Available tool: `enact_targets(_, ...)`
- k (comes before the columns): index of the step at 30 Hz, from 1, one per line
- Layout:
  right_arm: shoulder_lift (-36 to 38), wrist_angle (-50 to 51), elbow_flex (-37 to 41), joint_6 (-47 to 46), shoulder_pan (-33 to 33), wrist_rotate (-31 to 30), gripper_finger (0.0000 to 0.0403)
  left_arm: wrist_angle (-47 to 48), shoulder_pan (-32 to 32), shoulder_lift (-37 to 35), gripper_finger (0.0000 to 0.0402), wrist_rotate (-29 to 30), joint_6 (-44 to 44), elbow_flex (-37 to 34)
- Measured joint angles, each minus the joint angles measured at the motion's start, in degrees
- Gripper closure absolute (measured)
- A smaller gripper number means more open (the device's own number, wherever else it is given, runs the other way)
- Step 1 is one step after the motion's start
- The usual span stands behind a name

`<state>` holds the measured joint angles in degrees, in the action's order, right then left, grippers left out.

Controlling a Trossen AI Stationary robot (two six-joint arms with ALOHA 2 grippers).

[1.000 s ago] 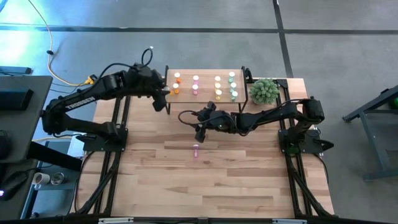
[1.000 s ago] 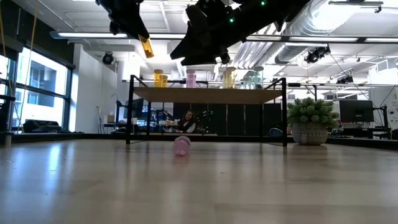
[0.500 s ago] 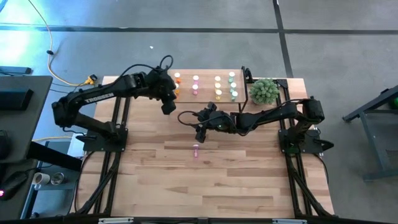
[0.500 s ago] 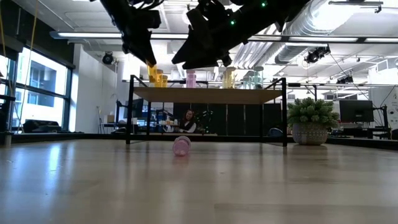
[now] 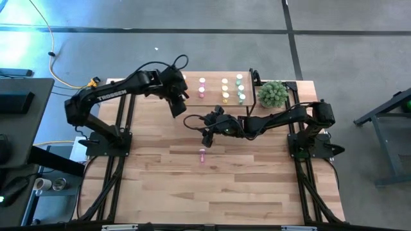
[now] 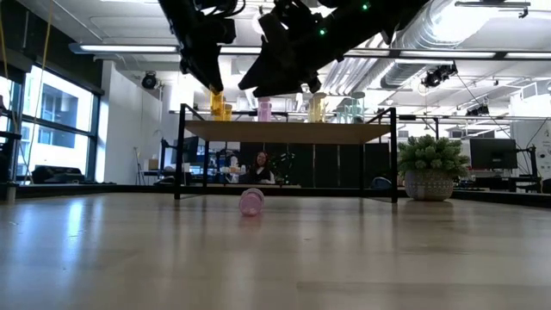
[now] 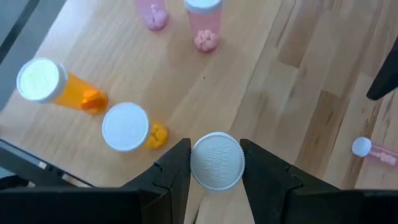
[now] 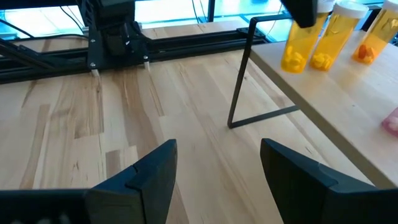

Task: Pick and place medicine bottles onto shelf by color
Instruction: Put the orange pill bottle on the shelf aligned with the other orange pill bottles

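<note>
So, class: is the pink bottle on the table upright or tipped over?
Tipped over. The pink bottle lies on its side on the table; the low view shows its round end resting on the wood, in front of the shelf.

Left arm: reaches from its base at the left side toward the far middle, elbow raised and bent.
Left gripper (image 7: 216,163): points down, its fingers (image 7: 175,168) closed on a white-capped bottle (image 7: 217,160).
Right arm: stretches high from its base at the right side toward the middle.
Right gripper (image 8: 216,163): hangs in the air, its fingers (image 8: 152,171) wide apart, holding nothing.
</note>
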<state>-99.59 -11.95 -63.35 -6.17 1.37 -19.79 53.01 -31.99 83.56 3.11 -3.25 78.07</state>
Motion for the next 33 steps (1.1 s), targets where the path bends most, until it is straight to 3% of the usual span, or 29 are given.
enact_targets(13,0.0,0.57,0.0,-0.01,0.0,0.0,0.018,0.16,-1.4,1.54,0.0284,2.07,-0.55,0.47)
enact_targets(33,-0.02,0.59,0.0,-0.02,0.0,0.0,0.018,0.35,-2.01,2.0,0.0284,-0.03,1.16,0.5)
